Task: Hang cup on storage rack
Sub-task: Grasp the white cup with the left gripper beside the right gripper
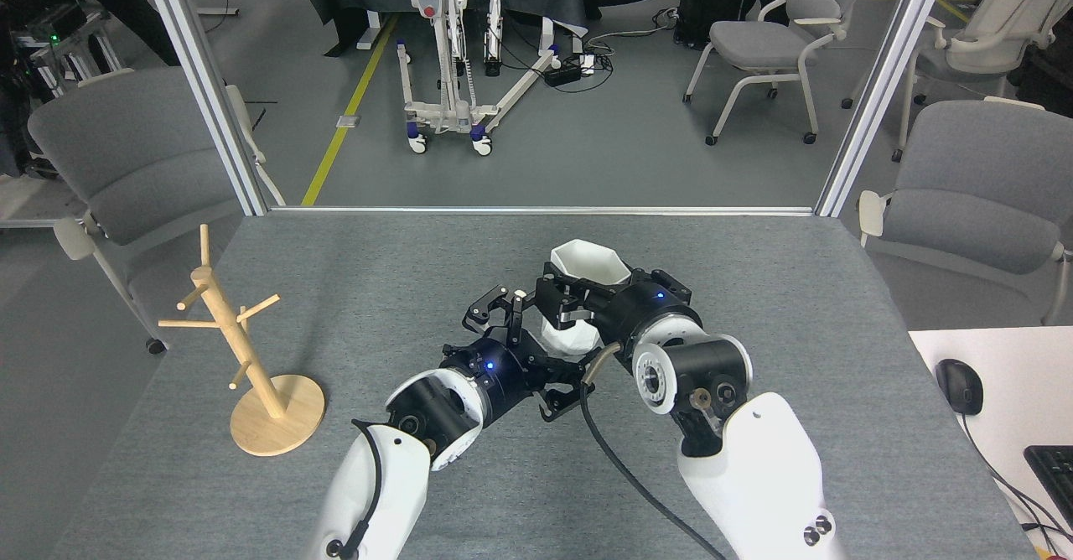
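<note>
The white faceted cup (588, 265) is held upright high above the middle of the table, with my right gripper (577, 307) shut on its side from the right. My left gripper (533, 349) is open, its fingers spread wide right against the cup's lower left side. One left finger (500, 303) points up beside the cup and the other lies low near the right arm's cable. Whether the left fingers touch the cup is unclear. The wooden storage rack (225, 318) stands on its round base (289, 426) at the table's left, far from both grippers, with bare pegs.
The grey table (402, 258) ends at a metal frame with posts (209, 90) at the back corners. A black cable (620, 459) trails from my right arm. Grey chairs (134, 166) flank the table; a white desk with a mouse (958, 386) sits right.
</note>
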Controlling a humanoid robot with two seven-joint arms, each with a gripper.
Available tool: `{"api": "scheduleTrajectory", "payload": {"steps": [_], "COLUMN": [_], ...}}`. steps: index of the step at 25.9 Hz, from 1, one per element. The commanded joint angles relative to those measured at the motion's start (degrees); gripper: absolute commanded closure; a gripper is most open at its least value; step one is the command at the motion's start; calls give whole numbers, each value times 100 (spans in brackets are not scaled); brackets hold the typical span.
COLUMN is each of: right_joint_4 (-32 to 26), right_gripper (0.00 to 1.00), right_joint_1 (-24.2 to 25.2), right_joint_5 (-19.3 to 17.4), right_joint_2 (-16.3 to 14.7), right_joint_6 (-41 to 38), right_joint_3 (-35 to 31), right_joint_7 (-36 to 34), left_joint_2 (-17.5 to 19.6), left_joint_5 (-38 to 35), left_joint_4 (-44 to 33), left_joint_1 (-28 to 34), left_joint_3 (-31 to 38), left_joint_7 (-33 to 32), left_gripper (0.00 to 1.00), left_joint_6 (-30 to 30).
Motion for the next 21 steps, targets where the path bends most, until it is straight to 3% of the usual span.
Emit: {"api": "scheduleTrajectory", "payload": {"steps": [1,4,10,15,18,21], "right_joint_4": [0,0,62,88,88,88], "right_gripper": [100,100,100,100,100,100], "right_joint_1": [-5,3,56,65,56,39], "right_joint_5": [0,9,9,9,9,9], "right_joint_2": [53,106,167,167,167,167], "right_joint_6": [33,41,41,94,129,138], "right_joint_3": [35,70,149,219,228,220], "right_joint_7": [6,6,-3,-3,-3,-3], "left_joint_2": [9,18,106,114,114,123], "left_joint_5": [47,267,469,469,460,452], "left_joint_4": [157,105,-256,-344,-282,-273], "left_joint_1": [-63,-46,33,60,95,147], "left_joint_3": [14,49,67,243,234,234], "left_joint_7": [-30,-30,40,49,49,22], "left_gripper": [3,9,2,3,12,31], "left_joint_6": [31,31,-233,-417,-426,-435]}}
